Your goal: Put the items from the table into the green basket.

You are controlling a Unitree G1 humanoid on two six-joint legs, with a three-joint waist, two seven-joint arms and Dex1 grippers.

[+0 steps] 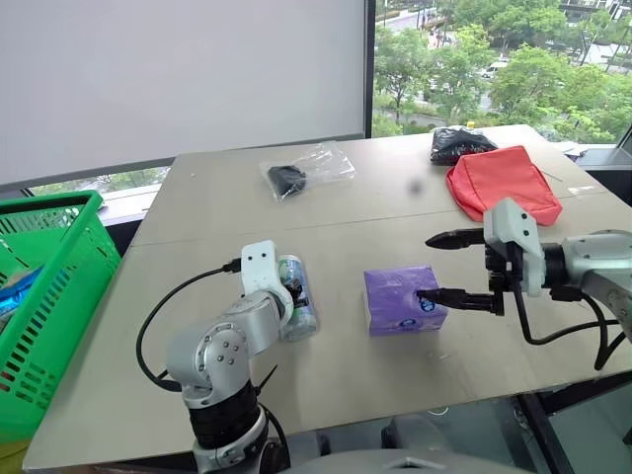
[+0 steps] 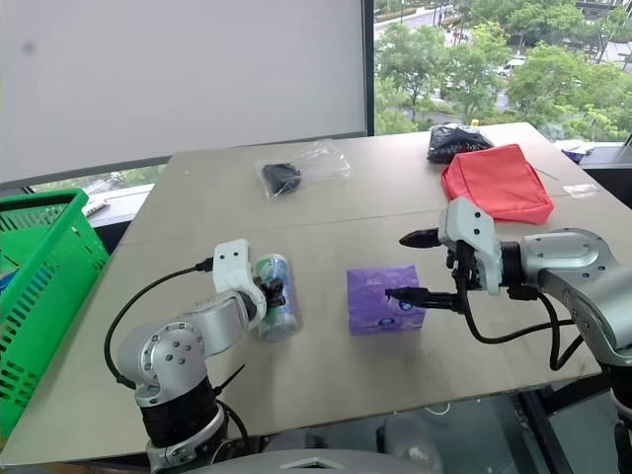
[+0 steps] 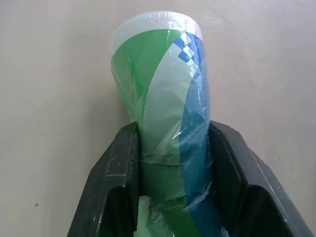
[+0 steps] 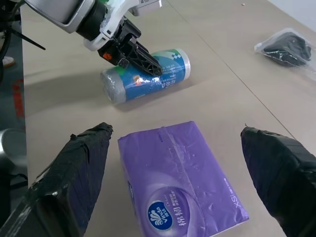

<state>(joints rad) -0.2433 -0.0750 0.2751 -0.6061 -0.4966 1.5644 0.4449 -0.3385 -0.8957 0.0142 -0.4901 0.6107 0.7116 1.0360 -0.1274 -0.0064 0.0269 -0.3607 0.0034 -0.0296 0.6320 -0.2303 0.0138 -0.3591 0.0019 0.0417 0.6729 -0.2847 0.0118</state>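
Plastic-wrapped roll is lying on its side on the table (image 1: 197, 207), long axis pointing away from the robot, with the left pincer (image 3: 173, 163) clamping it. Tissue pack (image 1: 403, 299) is sitting just ahead of the wide-open, empty right pincer (image 1: 439, 267). Green basket (image 1: 74, 207) is waiting off left, holding something blue.

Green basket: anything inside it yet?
Through the green basket slats, something blue and something red show low inside. The wall hides what they are. The roll and tissue pack lie on the table.
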